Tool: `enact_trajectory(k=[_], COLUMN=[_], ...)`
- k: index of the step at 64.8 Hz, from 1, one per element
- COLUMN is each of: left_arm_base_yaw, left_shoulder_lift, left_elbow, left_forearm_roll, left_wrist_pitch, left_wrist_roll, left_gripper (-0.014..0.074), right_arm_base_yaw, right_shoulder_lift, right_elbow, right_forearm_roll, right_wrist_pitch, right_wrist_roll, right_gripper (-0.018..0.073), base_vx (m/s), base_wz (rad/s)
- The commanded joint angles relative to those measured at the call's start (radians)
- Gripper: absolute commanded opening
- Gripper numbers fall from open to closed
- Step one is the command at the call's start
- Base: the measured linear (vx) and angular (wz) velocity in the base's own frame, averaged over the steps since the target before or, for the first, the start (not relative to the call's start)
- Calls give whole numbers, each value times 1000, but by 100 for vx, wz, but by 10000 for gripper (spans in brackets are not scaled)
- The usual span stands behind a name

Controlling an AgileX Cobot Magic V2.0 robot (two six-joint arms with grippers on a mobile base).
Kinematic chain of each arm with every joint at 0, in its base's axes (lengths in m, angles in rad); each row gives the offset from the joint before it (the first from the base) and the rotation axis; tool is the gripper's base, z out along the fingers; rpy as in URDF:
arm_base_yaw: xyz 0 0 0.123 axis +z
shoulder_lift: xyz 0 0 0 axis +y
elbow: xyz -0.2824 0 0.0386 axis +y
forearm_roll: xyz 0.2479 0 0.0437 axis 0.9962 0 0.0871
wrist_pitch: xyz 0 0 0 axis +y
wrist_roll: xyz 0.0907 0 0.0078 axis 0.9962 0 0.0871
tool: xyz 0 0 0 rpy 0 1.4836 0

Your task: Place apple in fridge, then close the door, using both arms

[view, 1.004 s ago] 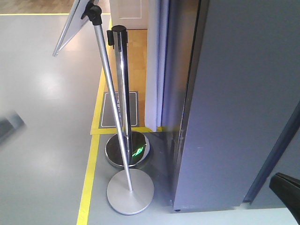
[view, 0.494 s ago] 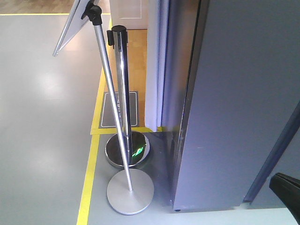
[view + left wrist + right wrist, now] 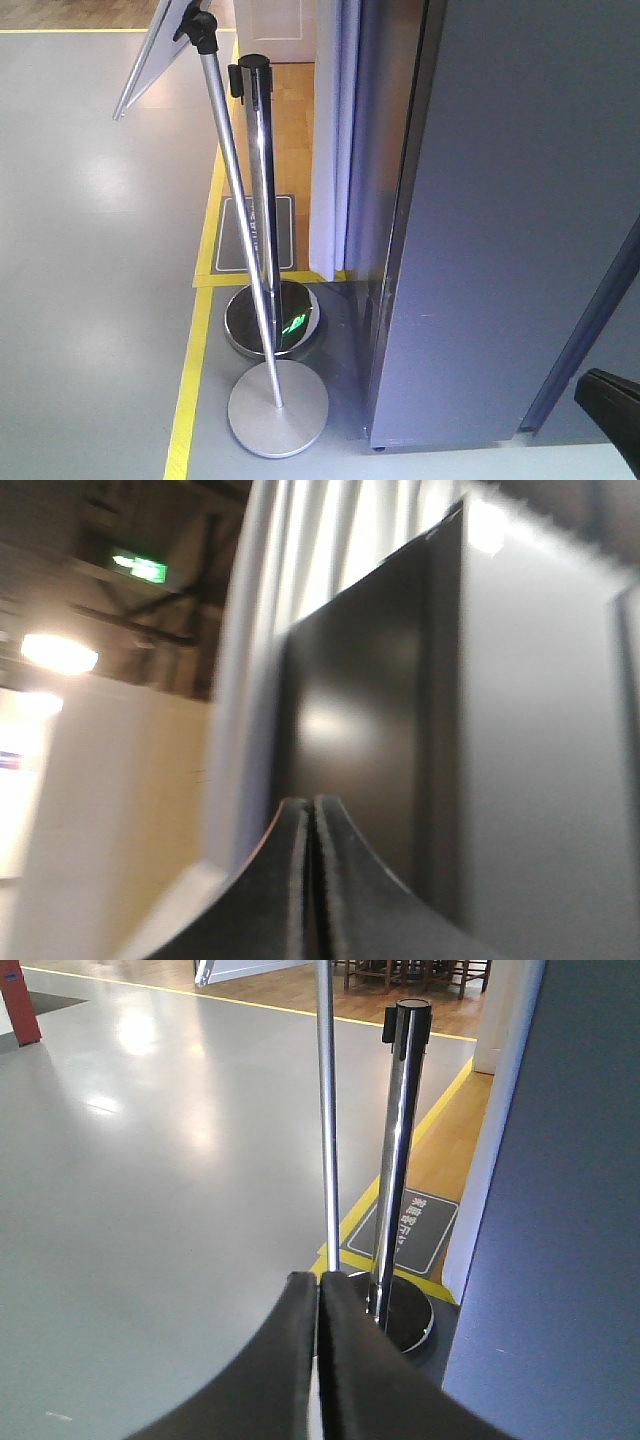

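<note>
- left gripper: black, two curved fingers, matte, thin ribbed inner pads
- right gripper: black, same curved finger shape
- black angular robot part, front view's lower right corner

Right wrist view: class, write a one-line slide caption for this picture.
Shut right gripper pointing past a chrome barrier post and a thinner sign pole beside the fridge wall, above grey floor.

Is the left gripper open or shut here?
Shut: in the left wrist view the left gripper has both fingers pressed together, nothing between them.
</note>
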Motion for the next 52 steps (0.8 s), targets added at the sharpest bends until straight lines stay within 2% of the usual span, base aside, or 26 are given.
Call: enact_trajectory(k=[1, 11, 19, 28, 35, 41, 47, 52], left_arm_base_yaw=[-13, -17, -48, -63, -63, -64, -64, -64], left_shoulder_lift=[-51, -166, -248, -316, -349, -372, -395, -426], left_elbow=[67, 226, 310, 338, 339, 339, 340, 356], left_forearm_roll=[-142, -159, -162, -184, -310, -398, -425, -425], left_wrist_pitch=[82, 286, 405, 515, 624, 685, 726, 736], left_wrist_roll=[86, 85, 86, 153, 318, 519, 660, 718], left_gripper=[-6, -6, -6, -6, -6, -6, -6, -6], right_arm_base_yaw=[1, 1, 1, 1, 1, 1, 1, 1], right_shoulder_lift=[7, 7, 7, 7, 7, 7, 7, 7], right_elbow=[-25, -25, -25, -25, -25, -25, -25, -25], right_forearm_roll=[34, 34, 34, 34, 34, 34, 34, 34], right_wrist_pitch=[-34, -34, -34, -34, -33, -30, -30, -30], right_wrist_roll=[-1, -1, -1, -1, -1, -1, -1, -1], right_gripper=[-5, -5, -5, -5, -5, -5, -5, -5], base_vx=[0, 0, 0, 0, 0, 0, 0, 0], base_wz=[0, 0, 0, 0, 0, 0, 0, 0])
